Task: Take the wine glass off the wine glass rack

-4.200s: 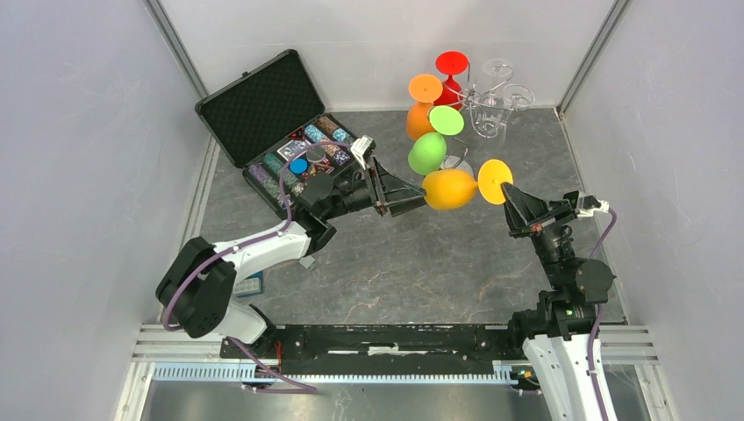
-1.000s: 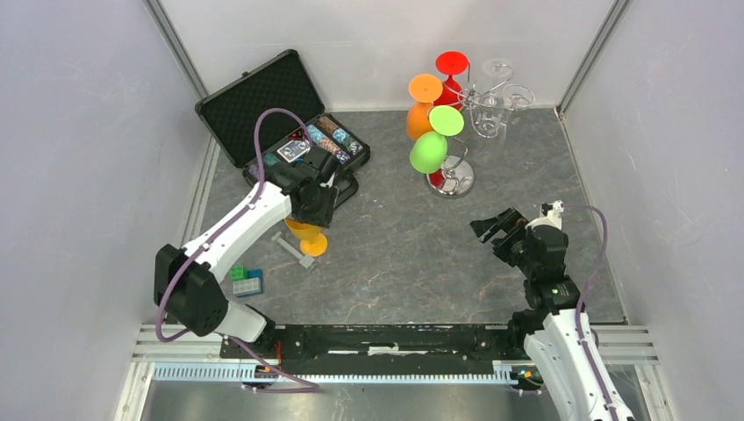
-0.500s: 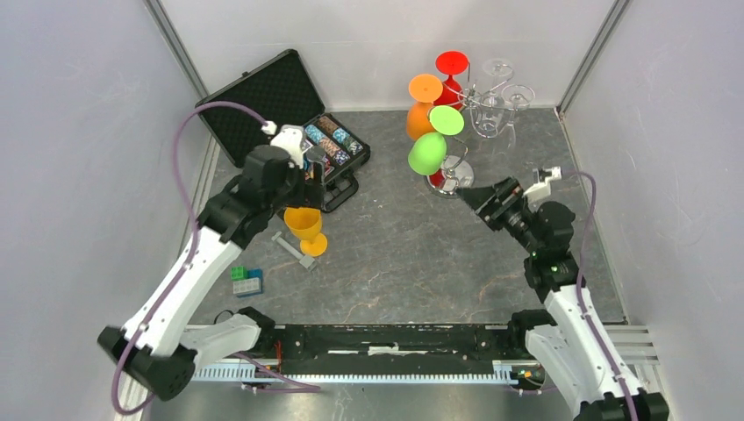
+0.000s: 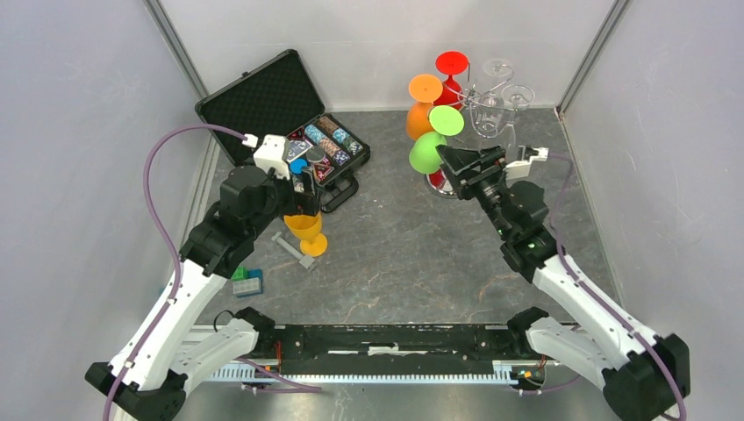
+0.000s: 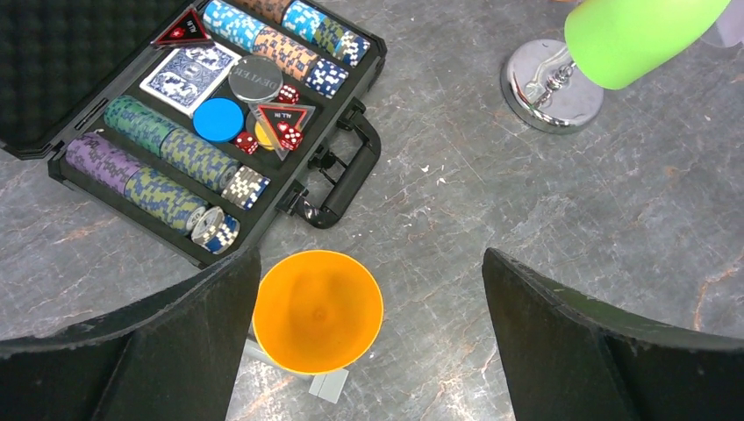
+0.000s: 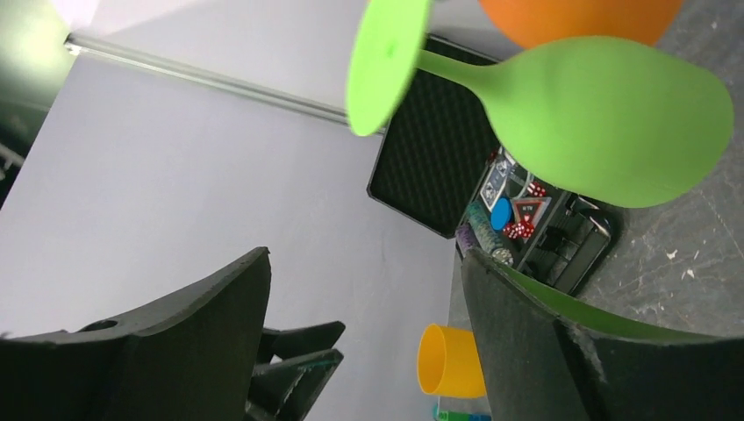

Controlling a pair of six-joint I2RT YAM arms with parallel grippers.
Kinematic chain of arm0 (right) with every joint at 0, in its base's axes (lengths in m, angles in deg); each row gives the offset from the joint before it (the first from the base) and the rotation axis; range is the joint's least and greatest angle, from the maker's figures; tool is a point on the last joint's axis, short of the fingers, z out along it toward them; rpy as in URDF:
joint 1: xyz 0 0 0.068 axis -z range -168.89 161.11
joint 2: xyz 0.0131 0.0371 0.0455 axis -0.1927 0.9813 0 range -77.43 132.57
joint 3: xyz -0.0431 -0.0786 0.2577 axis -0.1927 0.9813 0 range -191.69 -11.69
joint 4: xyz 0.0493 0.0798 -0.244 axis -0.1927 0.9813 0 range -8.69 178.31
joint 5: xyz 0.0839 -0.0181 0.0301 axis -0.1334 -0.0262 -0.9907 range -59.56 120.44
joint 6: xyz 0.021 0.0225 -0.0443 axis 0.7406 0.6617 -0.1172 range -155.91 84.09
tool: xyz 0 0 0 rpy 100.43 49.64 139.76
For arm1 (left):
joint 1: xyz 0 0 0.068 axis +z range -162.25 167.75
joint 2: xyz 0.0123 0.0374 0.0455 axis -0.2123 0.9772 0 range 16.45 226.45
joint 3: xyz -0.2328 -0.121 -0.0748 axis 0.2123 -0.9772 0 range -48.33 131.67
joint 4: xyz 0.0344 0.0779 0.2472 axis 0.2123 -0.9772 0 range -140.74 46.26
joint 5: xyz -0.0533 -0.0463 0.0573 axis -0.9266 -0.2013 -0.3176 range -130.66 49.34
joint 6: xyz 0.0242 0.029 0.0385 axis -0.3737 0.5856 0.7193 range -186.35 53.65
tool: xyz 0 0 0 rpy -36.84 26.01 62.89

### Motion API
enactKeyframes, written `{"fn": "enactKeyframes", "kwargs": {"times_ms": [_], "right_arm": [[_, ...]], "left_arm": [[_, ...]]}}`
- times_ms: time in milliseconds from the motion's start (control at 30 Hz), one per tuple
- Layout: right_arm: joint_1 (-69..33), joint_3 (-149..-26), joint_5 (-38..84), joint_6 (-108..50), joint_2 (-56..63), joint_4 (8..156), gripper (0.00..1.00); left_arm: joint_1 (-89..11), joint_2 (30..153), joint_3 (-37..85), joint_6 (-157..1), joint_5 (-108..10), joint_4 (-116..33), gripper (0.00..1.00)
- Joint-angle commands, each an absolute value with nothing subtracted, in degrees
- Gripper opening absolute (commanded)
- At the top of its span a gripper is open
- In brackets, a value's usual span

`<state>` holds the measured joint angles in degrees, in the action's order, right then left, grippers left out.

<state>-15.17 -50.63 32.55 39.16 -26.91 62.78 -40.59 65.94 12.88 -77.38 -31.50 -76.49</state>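
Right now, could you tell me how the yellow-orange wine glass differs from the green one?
The yellow-orange wine glass stands upright on the table, mouth up; the green wine glass hangs by its foot from the wine glass rack. The yellow-orange one is off the rack; the green one is not. Both are opaque stemmed glasses.

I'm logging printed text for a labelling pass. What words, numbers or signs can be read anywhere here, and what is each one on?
"ALL IN": on the triangular marker in the poker case.
"DEALER": on the round silver disc; small, so read with some doubt.
Too small to read: the print on the second triangular marker.
No legible text: the card deck, dice and chips show only patterns and pips.
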Motion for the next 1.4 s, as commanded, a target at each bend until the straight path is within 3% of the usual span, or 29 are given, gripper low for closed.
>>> {"fn": "enactKeyframes", "kwargs": {"times_ms": [0,367,567,867,1300,1367], "right_arm": [[-18.6,-52.67,43.93,43.61,-22.64,55.74,0.82],[-19.81,-53.96,55.54,46.26,-18.89,50.98,0.7],[-20.09,-55.29,58.28,50.65,-16.06,52.09,0.52],[-20.1,-57.56,61.09,50.02,-13.78,51.71,0.36],[-20.09,-59.16,60.55,50.37,-11.87,52.48,0.0],[-20.14,-59.13,60.18,50.87,-11.66,52.74,0.0]], "left_arm": [[-40.46,65.47,12.49,-74.62,-33.61,-73.27,1.0],[-40.4,62.87,10.91,-73.51,-38.15,-70.55,1.0],[-40.36,62.77,10.73,-73.3,-37.92,-70.39,1.0],[-40.31,62.5,10.38,-72.95,-37.43,-70.44,1.0],[-40.31,61.53,10.73,-72.68,-36.73,-70.95,1.0],[-40.37,61.51,10.64,-72.59,-36.71,-70.93,1.0]]}}
